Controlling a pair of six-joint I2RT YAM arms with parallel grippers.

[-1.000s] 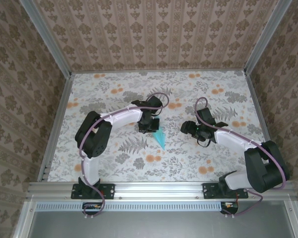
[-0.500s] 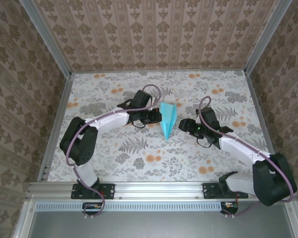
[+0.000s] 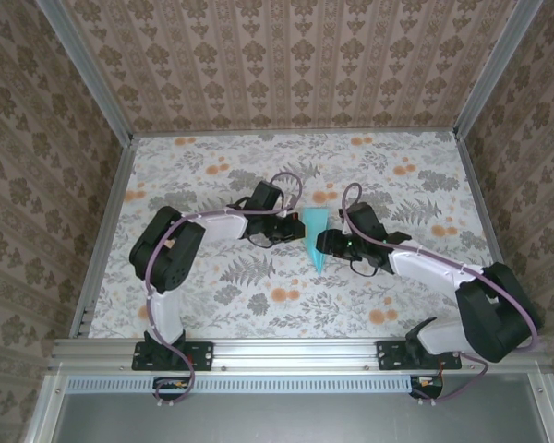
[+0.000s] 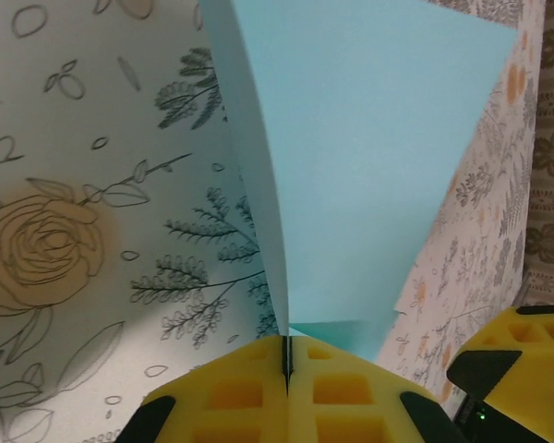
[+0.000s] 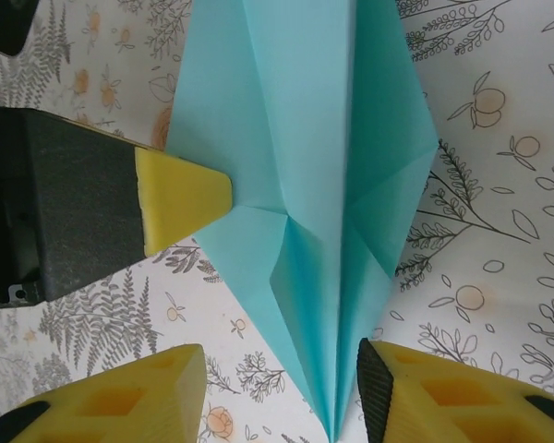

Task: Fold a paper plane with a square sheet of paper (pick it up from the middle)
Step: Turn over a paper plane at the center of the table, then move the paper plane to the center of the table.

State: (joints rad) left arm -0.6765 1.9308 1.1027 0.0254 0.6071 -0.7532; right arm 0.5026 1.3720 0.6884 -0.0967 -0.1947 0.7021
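The overhead view shows the paper plane near the centre of the floral table, wide end toward the far wall and point toward the arm bases, between the left gripper and the right gripper. Jaw states are not readable from overhead; the wrist views supply them. In the left wrist view, the left gripper's yellow fingers are pressed together with a single seam between them, clamping a lower edge of the teal sheet, which rises from the clamp as a broad upright panel. A yellow finger of the right gripper sits at the lower right of this view, just beside the clamp. In the right wrist view, the plane's centre crease and folded wing layers are visible, and one yellow fingertip of the left gripper touches the plane's left side. The right gripper's own fingers stand apart, with the pointed end of the plane between them; a gap to the left finger is visible.
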